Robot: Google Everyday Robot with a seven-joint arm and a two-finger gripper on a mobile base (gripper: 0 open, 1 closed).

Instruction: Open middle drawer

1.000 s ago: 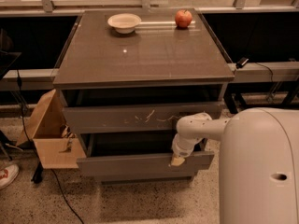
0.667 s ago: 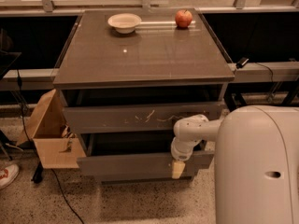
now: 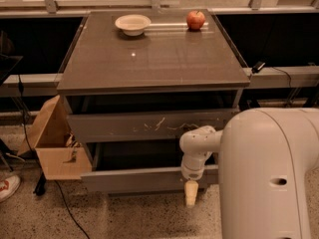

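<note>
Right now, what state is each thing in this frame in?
middle drawer: pulled partly out
scratched drawer above: seems slightly out
claw: pointing down at middle drawer's front edge
bowl: upright, empty
apple: whole, upright
cardboard box: open

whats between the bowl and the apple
Only bare cabinet top, in the camera view; the claw hangs low at the middle drawer front.

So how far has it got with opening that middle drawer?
Mostly done, it seems: the middle drawer sits forward of the scratched drawer front above, with a dark gap showing between them. The gripper hangs at its front edge, right of centre. Left, perhaps: a further pull, then backing away.
</note>
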